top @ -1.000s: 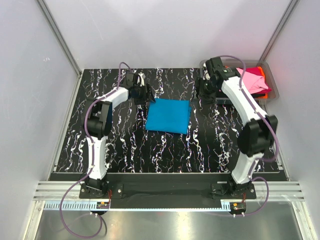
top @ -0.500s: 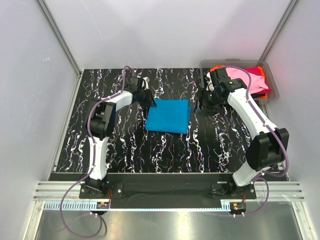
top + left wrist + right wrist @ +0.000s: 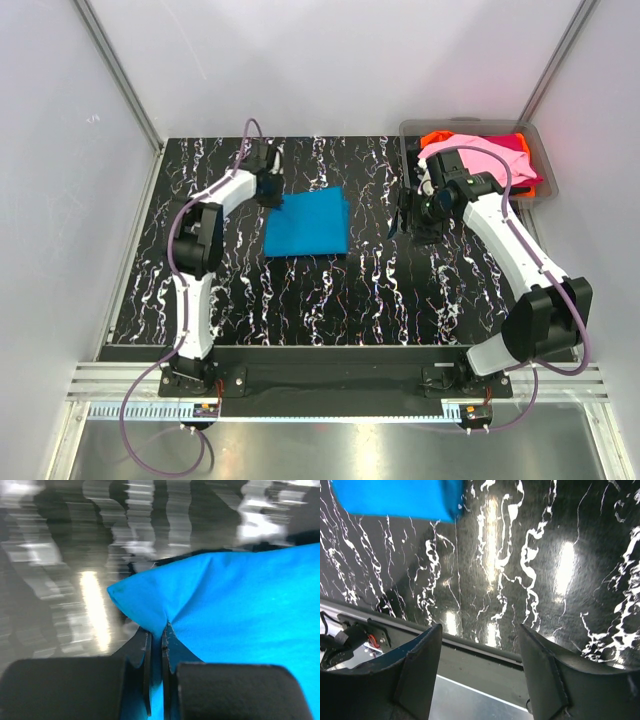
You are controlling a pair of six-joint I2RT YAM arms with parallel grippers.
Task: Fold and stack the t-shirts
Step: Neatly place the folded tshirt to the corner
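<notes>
Duly logged | folded turquoise t-shirt (image 3: 307, 224) lay flat on counter (image 3: 330, 290), left of centre | left jaws clamped on its far left corner (cloth puckered there) | right jaws apart, holding nothing | judged soft, light, limp: take doubled edges, not single layers.

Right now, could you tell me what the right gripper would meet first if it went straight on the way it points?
Probably the bare black marbled table: the right gripper, jaws open, points down at it, with the blue t-shirt off to one side; depth is unclear.
</notes>
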